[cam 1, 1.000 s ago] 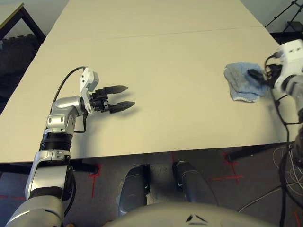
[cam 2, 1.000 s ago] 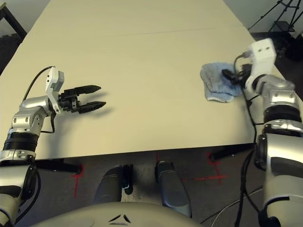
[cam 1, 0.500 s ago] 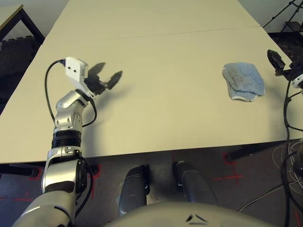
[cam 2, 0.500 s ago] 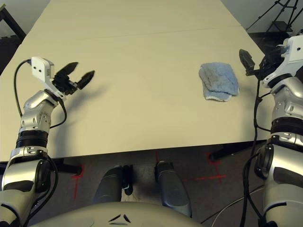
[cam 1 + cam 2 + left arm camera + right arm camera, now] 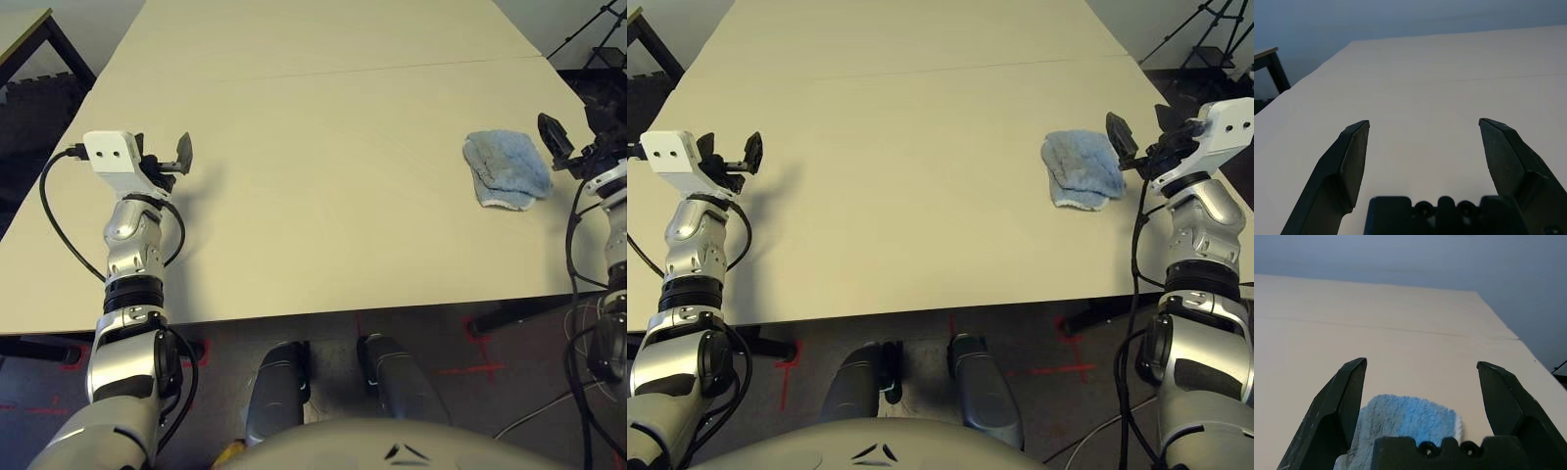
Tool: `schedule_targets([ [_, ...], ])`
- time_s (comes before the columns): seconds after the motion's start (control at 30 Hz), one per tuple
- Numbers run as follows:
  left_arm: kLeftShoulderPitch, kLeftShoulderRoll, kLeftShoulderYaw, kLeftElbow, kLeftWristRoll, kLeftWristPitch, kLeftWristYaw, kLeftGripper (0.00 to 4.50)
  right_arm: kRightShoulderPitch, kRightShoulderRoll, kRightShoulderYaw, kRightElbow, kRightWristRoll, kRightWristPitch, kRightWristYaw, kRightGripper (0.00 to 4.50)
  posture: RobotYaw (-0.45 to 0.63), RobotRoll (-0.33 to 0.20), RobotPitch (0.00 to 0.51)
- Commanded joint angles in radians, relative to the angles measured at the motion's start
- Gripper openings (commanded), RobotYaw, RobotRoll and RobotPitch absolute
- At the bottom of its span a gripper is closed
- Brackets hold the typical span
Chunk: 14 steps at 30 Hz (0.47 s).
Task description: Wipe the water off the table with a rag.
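From where I stood, the robot's right hand (image 5: 1143, 139) was spread wide with nothing in its grip, and the folded blue rag (image 5: 1083, 168) lay on the pale bench (image 5: 921, 196) just to that hand's inner side. The left hand (image 5: 1424, 122) was wide open and empty too, above the bench and well apart from the rag

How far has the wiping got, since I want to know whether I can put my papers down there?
The wiping looks finished: I can make out no droplets on the pale table. Nothing is in hand: the left gripper and right gripper are both open and empty. The folded blue rag lies on the table, so probably little is left beyond clearing it away.
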Motion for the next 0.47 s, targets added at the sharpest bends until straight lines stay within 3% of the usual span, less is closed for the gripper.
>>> schedule_targets([
  [0.03,-0.01,0.015,0.013,0.042,0.011,-0.017,0.027,4.5,0.013,0.0,-0.014,-0.001,0.007,-0.013,-0.003,4.48,-0.19,0.0,0.154],
  [0.2,-0.013,0.027,0.02,0.084,0.034,-0.057,0.105,4.5,0.003,-0.005,-0.008,0.019,-0.001,-0.015,-0.003,4.48,-0.17,0.0,0.154],
  [0.47,-0.012,0.019,0.009,0.087,0.032,-0.068,0.1,4.5,-0.036,-0.01,-0.018,0.049,0.008,-0.007,-0.015,4.48,-0.18,0.0,0.15],
])
